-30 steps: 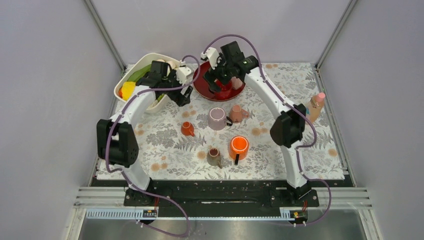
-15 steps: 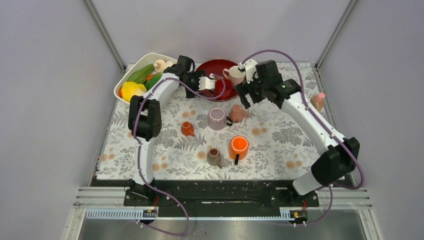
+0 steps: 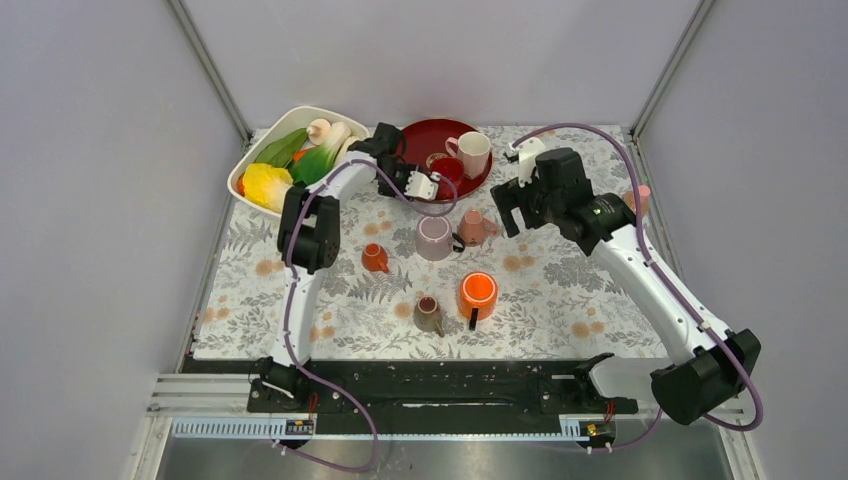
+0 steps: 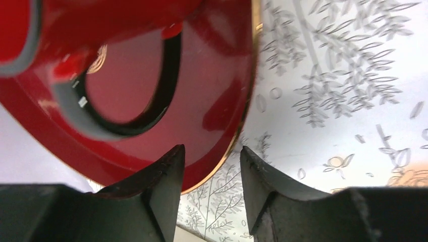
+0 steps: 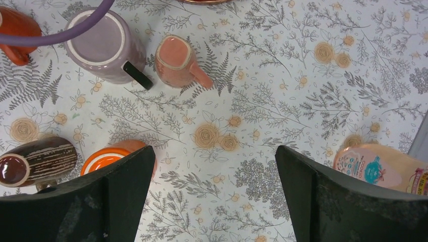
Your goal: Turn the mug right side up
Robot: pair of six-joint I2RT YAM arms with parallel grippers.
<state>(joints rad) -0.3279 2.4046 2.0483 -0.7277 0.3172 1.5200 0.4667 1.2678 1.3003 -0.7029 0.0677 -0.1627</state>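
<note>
Since the earlier frame the left arm had reached further in and the right arm had drawn back off the red plate (image 3: 415, 138). The left gripper (image 4: 211, 154), fingers narrowly parted and empty, sat at the plate's rim beside a red mug (image 3: 447, 170). The cream mug (image 3: 472, 153) stood mouth-up on the plate. The right gripper (image 5: 214, 151) hung wide apart, empty. The left gripper needed to close on the plate's rim.

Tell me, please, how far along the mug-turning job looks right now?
Done, it seems: the cream mug stands mouth up on the red plate, with no tool on it. In hand: nothing; the right tool is open and empty above the tablecloth, and the left tool is open at the plate's rim beside the red mug. Left: probably closing the left tool on the plate's rim.
</note>
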